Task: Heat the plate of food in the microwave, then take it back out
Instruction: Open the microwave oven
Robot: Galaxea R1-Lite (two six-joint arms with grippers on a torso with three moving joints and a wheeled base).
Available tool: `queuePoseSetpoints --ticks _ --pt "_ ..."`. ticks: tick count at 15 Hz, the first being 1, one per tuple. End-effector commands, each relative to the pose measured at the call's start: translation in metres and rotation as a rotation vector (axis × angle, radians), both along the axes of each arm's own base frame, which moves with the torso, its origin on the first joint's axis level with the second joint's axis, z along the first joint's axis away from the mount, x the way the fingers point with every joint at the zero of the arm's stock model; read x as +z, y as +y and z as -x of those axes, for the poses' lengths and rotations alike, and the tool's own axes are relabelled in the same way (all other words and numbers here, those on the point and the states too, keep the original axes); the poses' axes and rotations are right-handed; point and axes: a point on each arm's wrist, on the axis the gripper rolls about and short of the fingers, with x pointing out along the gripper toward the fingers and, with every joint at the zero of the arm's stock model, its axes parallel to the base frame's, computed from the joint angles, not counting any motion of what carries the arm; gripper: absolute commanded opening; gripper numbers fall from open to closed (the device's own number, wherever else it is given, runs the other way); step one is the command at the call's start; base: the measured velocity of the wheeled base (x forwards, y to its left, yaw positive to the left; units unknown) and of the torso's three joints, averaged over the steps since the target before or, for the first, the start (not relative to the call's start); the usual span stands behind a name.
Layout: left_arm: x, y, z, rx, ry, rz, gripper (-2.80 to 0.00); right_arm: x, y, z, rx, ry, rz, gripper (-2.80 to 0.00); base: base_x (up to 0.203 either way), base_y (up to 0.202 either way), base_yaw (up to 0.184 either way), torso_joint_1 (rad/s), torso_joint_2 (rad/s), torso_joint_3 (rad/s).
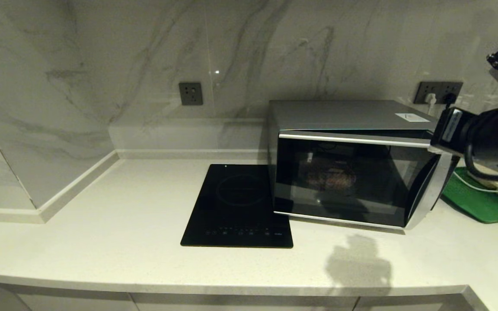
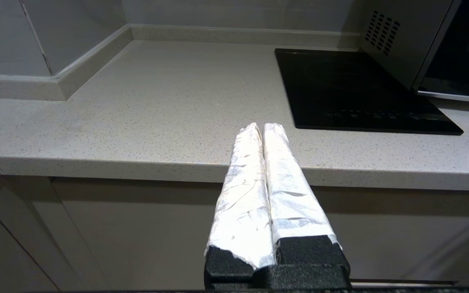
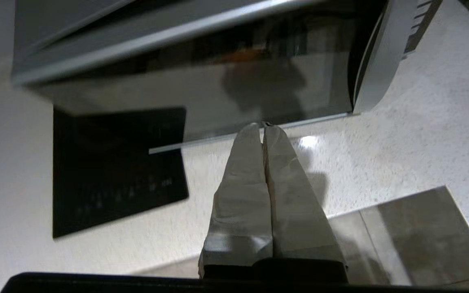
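The silver microwave (image 1: 348, 164) stands at the back right of the counter. Its dark glass door (image 1: 344, 181) is swung slightly out at its right, handle edge. Behind the glass a dim round shape with a hint of orange, the plate of food (image 1: 331, 179), shows faintly; in the right wrist view it is an orange glint (image 3: 244, 55). My right arm (image 1: 482, 138) hangs by the microwave's upper right corner. My right gripper (image 3: 263, 129) is shut and empty, held by the door's upper right corner. My left gripper (image 2: 263, 127) is shut and empty, parked low in front of the counter edge.
A flat black induction cooktop (image 1: 240, 207) lies just left of the microwave, touching its side. A green mat (image 1: 478, 203) with white cables lies right of the microwave. Wall sockets (image 1: 190, 93) sit on the marble back wall. The counter's front edge (image 1: 231, 289) runs below.
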Motion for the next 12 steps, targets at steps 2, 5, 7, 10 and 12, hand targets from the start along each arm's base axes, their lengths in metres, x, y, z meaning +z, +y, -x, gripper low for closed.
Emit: queuePoseSetpoints --ticks 2,5,7,10,12 --pt "0.0 0.0 0.0 0.0 0.0 0.001 -2.8 -0.007 -0.009 -0.058 -0.083 0.046 -0.02 -2.8 0.0 0.0 0.0 0.0 0.0 0.0" --pt "0.0 0.0 0.0 0.0 0.0 0.001 -2.8 -0.008 -0.015 -0.097 -0.122 0.026 -0.053 -2.8 0.0 0.0 0.0 0.0 0.0 0.0" --pt "0.0 0.0 0.0 0.0 0.0 0.001 -2.8 -0.009 -0.017 -0.115 -0.128 0.017 -0.07 -2.8 0.0 0.0 0.0 0.0 0.0 0.0" --pt "0.0 0.0 0.0 0.0 0.0 0.001 -2.8 -0.014 -0.031 -0.138 -0.183 0.006 -0.084 -2.8 0.0 0.0 0.0 0.0 0.0 0.0" --pt "0.0 0.0 0.0 0.0 0.0 0.001 -2.8 -0.019 -0.043 -0.145 -0.227 0.011 -0.095 -2.8 0.0 0.0 0.0 0.0 0.0 0.0"
